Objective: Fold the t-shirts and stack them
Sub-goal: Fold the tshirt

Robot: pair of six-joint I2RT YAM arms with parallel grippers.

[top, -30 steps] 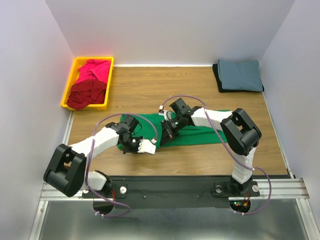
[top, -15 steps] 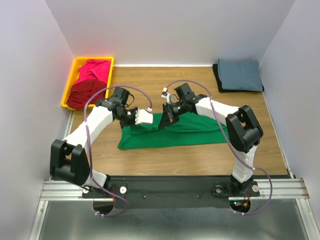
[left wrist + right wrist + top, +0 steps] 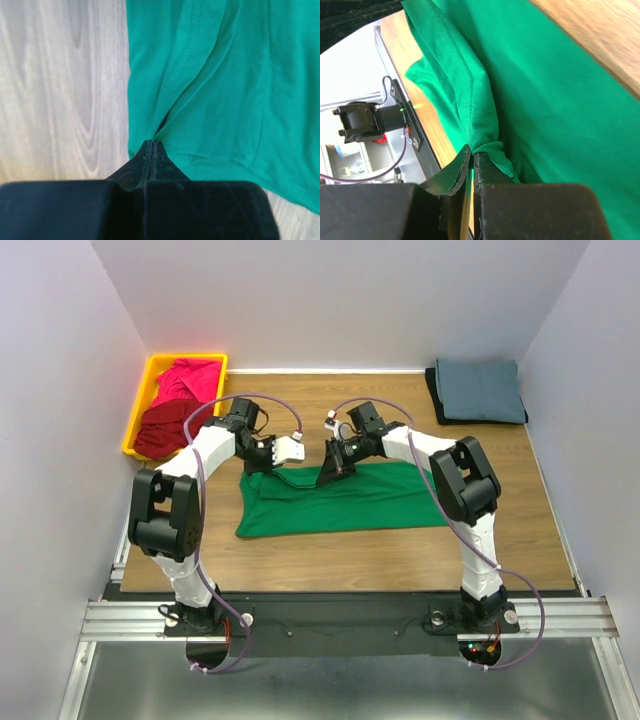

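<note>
The green t-shirt [image 3: 350, 502] lies spread across the middle of the wooden table [image 3: 300, 405], its long side running from 9 to 3 o'clock, and both arms reach to its far edge. The left gripper [image 3: 262, 464] sits at the shirt's 10 o'clock corner. Seen from its wrist [image 3: 151, 146], the two dark fingers are pressed together with no gap, pinching a gathered fold at the cloth's edge, with bare wood just beside it. The right gripper [image 3: 331, 471] is near 12 o'clock on the same far edge. Its fingers [image 3: 471, 154] are all but closed, with only a thin slit between them, nipping a bunched hem so that the cloth rises in a ridge. At 10 o'clock a yellow bin [image 3: 150, 370] holds the magenta shirt [image 3: 190, 380] and the dark red shirt [image 3: 172, 428]. At 2 o'clock the slate blue-grey shirt [image 3: 480, 390] lies folded on the black shirt [image 3: 432, 390].
</note>
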